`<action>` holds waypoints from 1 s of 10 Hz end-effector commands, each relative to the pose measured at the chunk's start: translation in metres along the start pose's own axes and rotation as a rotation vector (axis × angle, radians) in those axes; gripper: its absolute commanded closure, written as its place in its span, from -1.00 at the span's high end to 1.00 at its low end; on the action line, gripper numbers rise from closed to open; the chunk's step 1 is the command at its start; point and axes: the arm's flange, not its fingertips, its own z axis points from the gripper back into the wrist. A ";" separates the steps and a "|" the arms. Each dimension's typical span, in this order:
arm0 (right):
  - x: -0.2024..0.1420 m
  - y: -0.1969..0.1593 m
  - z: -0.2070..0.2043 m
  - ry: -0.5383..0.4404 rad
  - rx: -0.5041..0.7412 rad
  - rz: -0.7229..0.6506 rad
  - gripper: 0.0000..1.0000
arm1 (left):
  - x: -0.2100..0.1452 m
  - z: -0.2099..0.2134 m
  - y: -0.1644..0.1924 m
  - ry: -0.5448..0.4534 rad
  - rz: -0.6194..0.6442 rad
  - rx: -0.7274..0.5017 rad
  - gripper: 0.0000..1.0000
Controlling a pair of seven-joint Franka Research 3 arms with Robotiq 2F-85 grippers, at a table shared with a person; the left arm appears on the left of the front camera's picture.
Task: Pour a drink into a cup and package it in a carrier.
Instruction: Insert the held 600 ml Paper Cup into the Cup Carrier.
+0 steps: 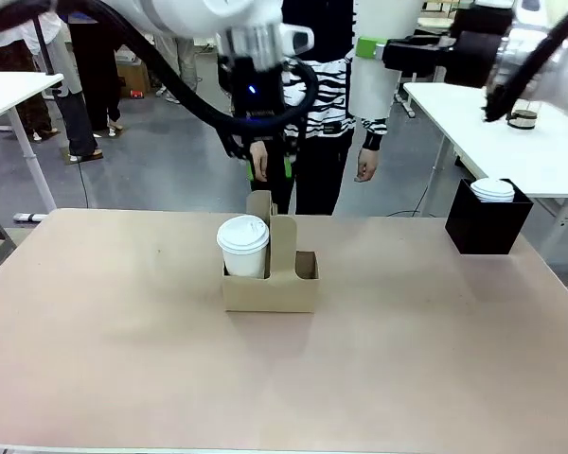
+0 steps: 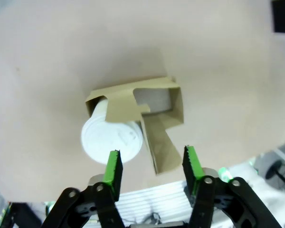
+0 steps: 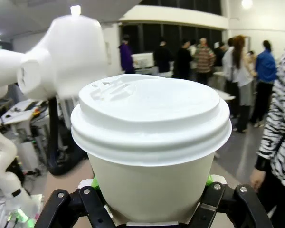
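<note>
Front view: one carrier (image 1: 270, 293), one cup (image 1: 243, 241); right wrist: second cup (image 3: 152, 142).

Black box (image 1: 483, 235) holding white lids (image 1: 493, 190).

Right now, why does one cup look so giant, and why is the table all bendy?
Right wrist view: the held cup sits very close to the wide lens, so it looms; people behind are soft. Left wrist view: that lens bends the table edge into a curve.

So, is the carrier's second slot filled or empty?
Empty. The front view shows a lidded cup in one slot of the carrier; the other slot holds nothing.
</note>
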 end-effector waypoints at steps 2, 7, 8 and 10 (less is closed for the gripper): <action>0.008 -0.044 -0.018 0.026 0.300 -0.081 0.60 | -0.051 0.045 0.082 0.013 -0.219 -0.161 1.00; -0.023 -0.032 -0.027 -0.010 0.517 -0.067 0.60 | -0.089 0.076 0.138 -0.082 -0.444 -0.163 1.00; -0.023 -0.032 -0.027 -0.010 0.517 -0.067 0.60 | -0.089 0.076 0.138 -0.082 -0.444 -0.163 1.00; -0.032 -0.031 -0.025 -0.025 0.563 -0.060 0.60 | -0.115 0.070 0.161 -0.117 -0.515 -0.154 1.00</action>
